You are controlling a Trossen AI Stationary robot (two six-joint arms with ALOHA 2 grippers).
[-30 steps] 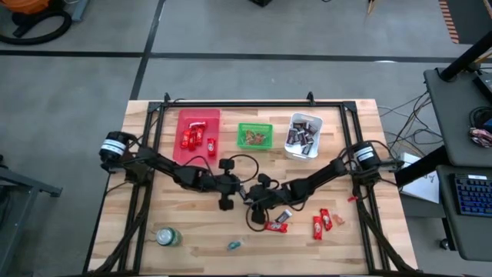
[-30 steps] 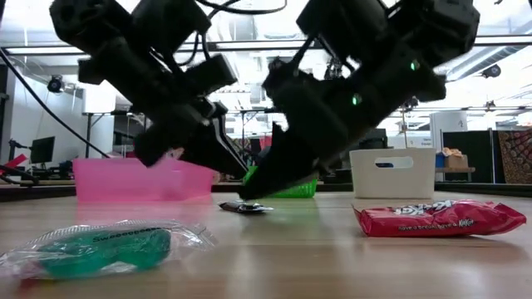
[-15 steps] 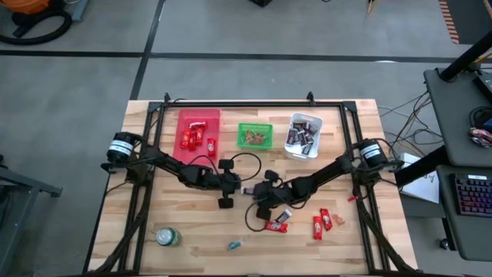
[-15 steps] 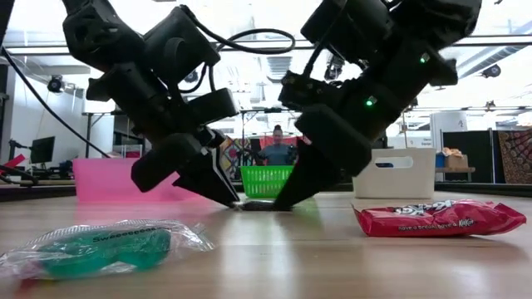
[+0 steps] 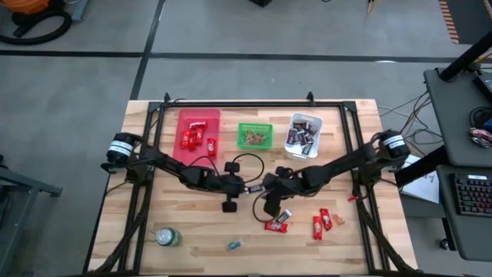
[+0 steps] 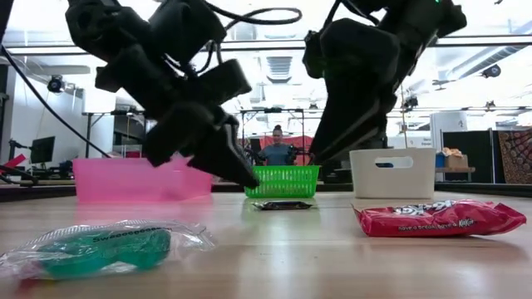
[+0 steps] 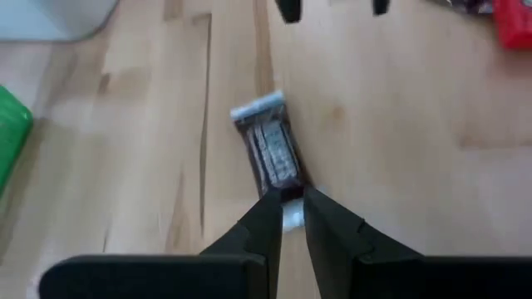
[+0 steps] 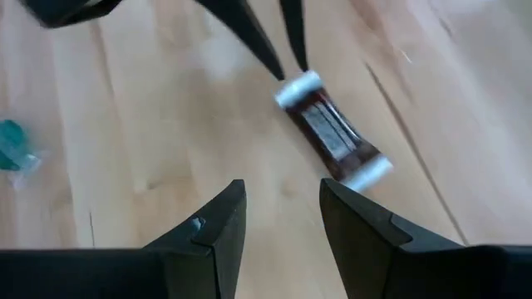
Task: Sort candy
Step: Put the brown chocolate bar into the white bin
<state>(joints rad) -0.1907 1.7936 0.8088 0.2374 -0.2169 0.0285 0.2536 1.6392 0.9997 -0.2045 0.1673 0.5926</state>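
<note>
Basically the left gripper [image 7: 287, 212] sits low over mid-table, fingers nearly closed with a thin gap, tips right at one crimped end of a dark brown-and-silver candy [image 7: 270, 154]; whether they pinch that wrapper end or just touch it can't be told, and in the low view the bar [image 6: 283, 204] lies flat on the wood. Right gripper [image 8: 283, 208] is raised just beside it, fingers parted, holding nothing, looking down at the same bar [image 8: 331, 137]. Judgement on handling: light, short bar in slick foil-type wrapper, firm core, floppy crimped ends; it will likely slide or pivot if nudged from one end. Best hold is across the narrow middle of the body, not the silver tail. Left arm reaches in from the left edge, wrist pitched down toward the centre [image 5: 244, 187]; right arm stretches from the right edge, gripper [image 5: 270, 192] facing the left one, near but apart. Outward: loose red candies [image 5: 317, 225] lie toward the front right, a small teal one [image 5: 234, 245] near the front. At the back stand a pink tray [image 5: 198, 117] with red pieces, a green basket [image 5: 255, 128] and a white bin [image 5: 307, 119] with dark pieces, where this bar probably belongs.
</note>
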